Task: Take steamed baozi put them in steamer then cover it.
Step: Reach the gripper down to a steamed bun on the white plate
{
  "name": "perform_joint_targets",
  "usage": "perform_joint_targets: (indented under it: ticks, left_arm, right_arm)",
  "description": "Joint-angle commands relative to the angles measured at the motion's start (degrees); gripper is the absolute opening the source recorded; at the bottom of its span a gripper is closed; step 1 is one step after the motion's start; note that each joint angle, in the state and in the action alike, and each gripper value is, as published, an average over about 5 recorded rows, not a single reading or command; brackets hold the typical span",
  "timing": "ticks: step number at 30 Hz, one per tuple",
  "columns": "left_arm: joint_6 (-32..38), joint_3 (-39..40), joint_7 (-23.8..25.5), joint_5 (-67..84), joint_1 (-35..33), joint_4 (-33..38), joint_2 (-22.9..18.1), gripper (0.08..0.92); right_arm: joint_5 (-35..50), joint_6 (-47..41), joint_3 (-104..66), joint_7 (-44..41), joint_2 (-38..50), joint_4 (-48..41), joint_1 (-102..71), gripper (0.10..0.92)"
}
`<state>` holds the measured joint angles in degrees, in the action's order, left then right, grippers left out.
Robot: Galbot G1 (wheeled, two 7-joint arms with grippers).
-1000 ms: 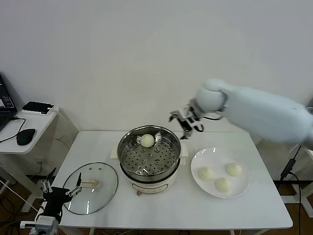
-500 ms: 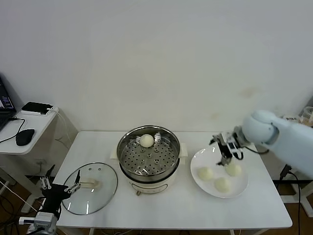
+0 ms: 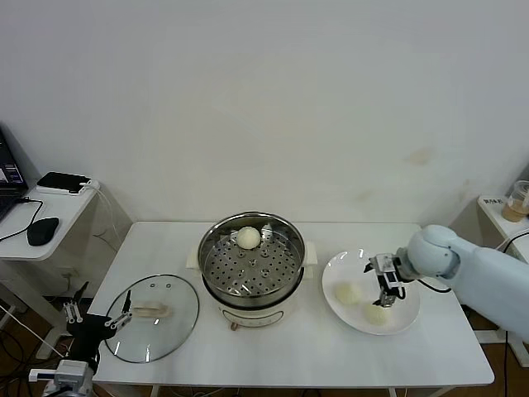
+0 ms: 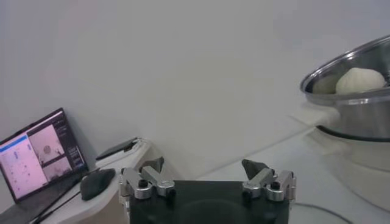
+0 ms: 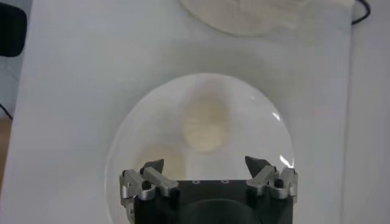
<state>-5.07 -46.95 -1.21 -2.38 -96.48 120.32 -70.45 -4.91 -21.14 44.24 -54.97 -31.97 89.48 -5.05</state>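
The steel steamer (image 3: 252, 266) stands mid-table with one baozi (image 3: 248, 237) on its perforated tray at the back. Two baozi (image 3: 348, 293) (image 3: 377, 313) show on the white plate (image 3: 355, 265); a third is hidden under my right gripper (image 3: 386, 294), which hangs open just above the plate. In the right wrist view the open gripper (image 5: 205, 165) has one baozi (image 5: 204, 125) just ahead of its jaws and another (image 5: 159, 159) by one finger. The glass cover (image 3: 153, 317) lies flat on the table at front left. My left gripper (image 3: 92, 324) is open and empty beside it, higher than the table top.
A side table at far left holds a laptop (image 4: 36, 152), a mouse (image 3: 43, 231) and a black device (image 3: 64, 181). The left wrist view shows the steamer (image 4: 353, 91) farther off. A cup (image 3: 521, 198) stands on a shelf at far right.
My right gripper has swung from beside the steamer's far right rim across and down onto the plate, over the right-hand baozi. The left gripper has barely moved.
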Motion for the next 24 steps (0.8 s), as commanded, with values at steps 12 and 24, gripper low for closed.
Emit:
perform_joint_targets:
  ticks: [12,24]
  left_arm:
    - [0.1,-1.2,0.1,0.1,-0.2,-0.2,0.0,0.823]
    - [0.1,-1.3,0.0,0.1,-0.1,-0.3,-0.6,0.823]
  right_arm:
    - [-2.6,0.8,-0.7,1.9,-13.9,-13.8,-3.0,0.823]
    - [-2.7,-2.0,0.8,0.7,-14.7,-14.8,-1.7,0.717]
